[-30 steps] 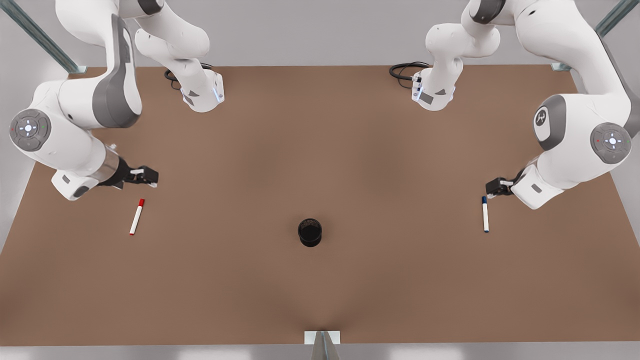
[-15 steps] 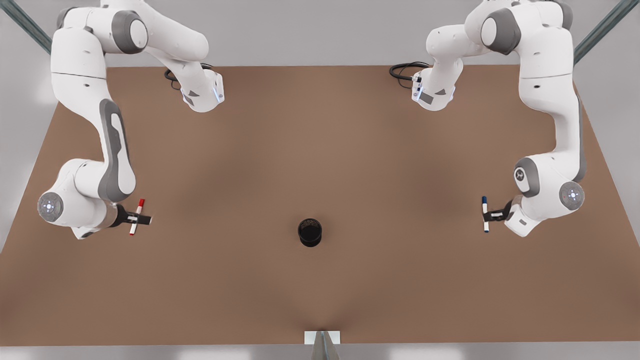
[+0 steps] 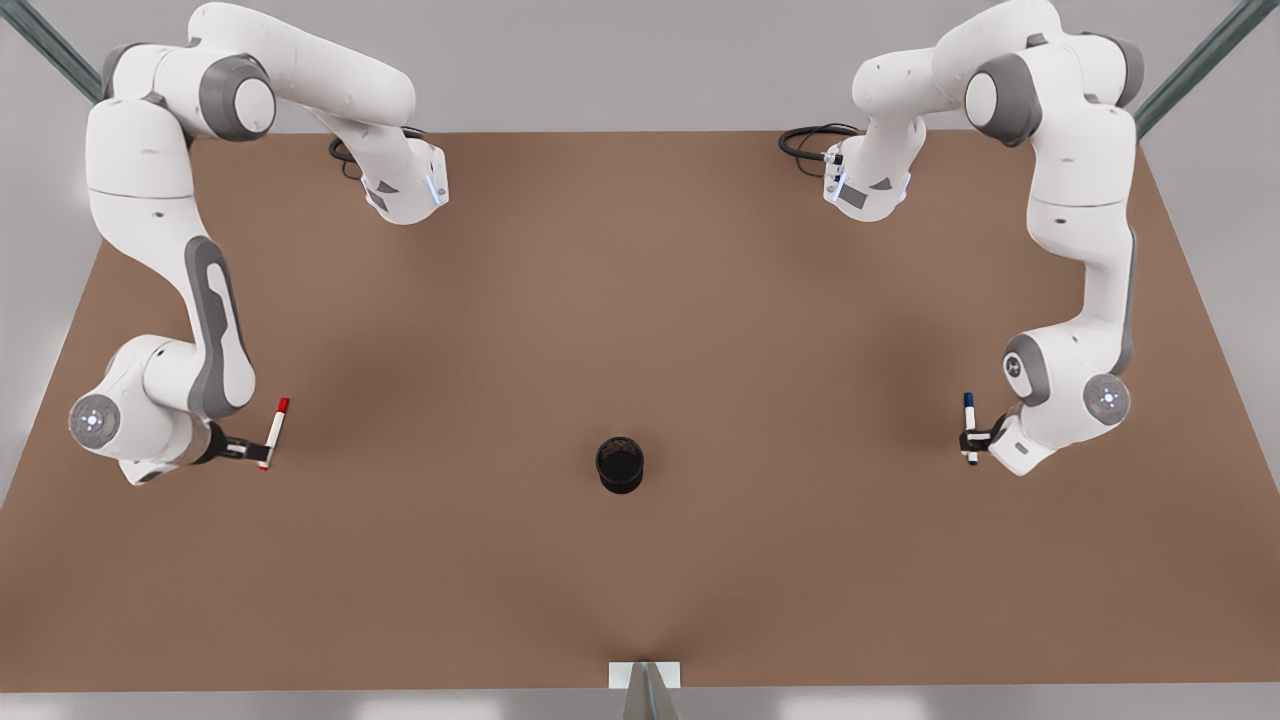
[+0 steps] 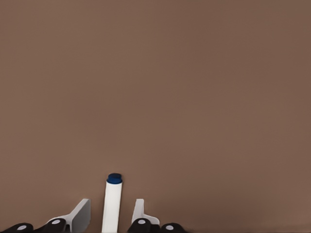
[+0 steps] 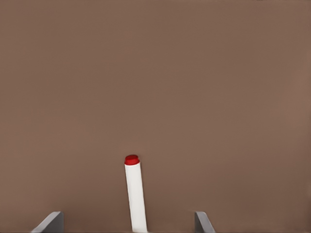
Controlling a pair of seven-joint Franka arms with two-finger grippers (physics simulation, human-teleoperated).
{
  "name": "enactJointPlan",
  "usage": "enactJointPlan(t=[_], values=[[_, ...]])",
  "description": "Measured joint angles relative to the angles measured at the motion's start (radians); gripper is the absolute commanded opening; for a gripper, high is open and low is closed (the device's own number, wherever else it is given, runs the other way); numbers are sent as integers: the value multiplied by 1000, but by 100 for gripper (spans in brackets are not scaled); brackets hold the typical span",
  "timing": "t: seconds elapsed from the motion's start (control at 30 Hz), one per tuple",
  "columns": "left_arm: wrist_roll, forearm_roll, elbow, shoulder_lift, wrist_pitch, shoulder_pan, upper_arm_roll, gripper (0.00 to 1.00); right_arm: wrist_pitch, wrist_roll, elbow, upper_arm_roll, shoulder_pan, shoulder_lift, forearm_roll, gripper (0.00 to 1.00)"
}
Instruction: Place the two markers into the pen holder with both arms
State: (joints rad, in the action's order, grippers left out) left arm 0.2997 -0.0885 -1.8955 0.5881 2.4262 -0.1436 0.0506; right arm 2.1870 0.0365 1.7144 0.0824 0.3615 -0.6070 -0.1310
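Front view shows the pen holder (image 3: 620, 464) nearest the camera, low in the middle of the brown table (image 3: 640, 300), standing free and well apart from both markers.

Farther back, at the middle left of the frame, the right gripper (image 3: 262, 449) is down at the red marker (image 3: 273, 433), which lies flat. In the right wrist view its fingers (image 5: 48, 222) stand wide apart, with the red marker (image 5: 135, 194) between them and not touched.

At the middle right of the frame, the left gripper (image 3: 968, 440) is around the blue marker (image 3: 969, 428). In the left wrist view the fingers (image 4: 80, 215) are narrow, close on both sides of the barrel (image 4: 112, 204), but I cannot tell if they touch it.

To grasp well, I think each gripper should center on the barrel, then close fully before lifting.
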Motion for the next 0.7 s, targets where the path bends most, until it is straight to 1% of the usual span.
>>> enactJointPlan(t=[0.1, 0.27, 0.33, 0.43, 0.5, 0.57, 0.6, 0.63, 0.67, 0.7], values=[[33, 0, 1, 6, 11, 1, 0, 58, 8, 10, 12, 6, 12, -5, -30, 100], [78, 1, 8, 23, 25, -2, 0, 58, 42, 20, 108, 14, 22, 0, -45, 100], [94, 1, 9, 27, 28, -2, 0, 55, 84, 22, 187, 17, 34, 20, -47, 100], [113, 2, 11, 32, 31, -2, 0, 52, 130, 20, 215, 19, 38, 21, -49, 99], [125, 2, 12, 36, 32, -2, 0, 51, 152, 17, 215, 20, 37, 17, -49, 81], [135, 2, 13, 41, 33, -1, 0, 51, 167, 13, 208, 20, 35, 10, -49, 76], [140, 2, 14, 43, 34, -1, 0, 47, 173, 11, 202, 20, 34, 6, -50, 72], [144, 1, 14, 44, 34, -1, 0, 46, 178, 9, 199, 20, 34, 4, -50, 69], [149, 1, 14, 44, 34, -1, 0, 44, 182, 7, 197, 20, 33, 3, -50, 69], [153, 1, 14, 45, 34, -1, 0, 44, 186, 5, 196, 20, 33, 2, -50, 69]])
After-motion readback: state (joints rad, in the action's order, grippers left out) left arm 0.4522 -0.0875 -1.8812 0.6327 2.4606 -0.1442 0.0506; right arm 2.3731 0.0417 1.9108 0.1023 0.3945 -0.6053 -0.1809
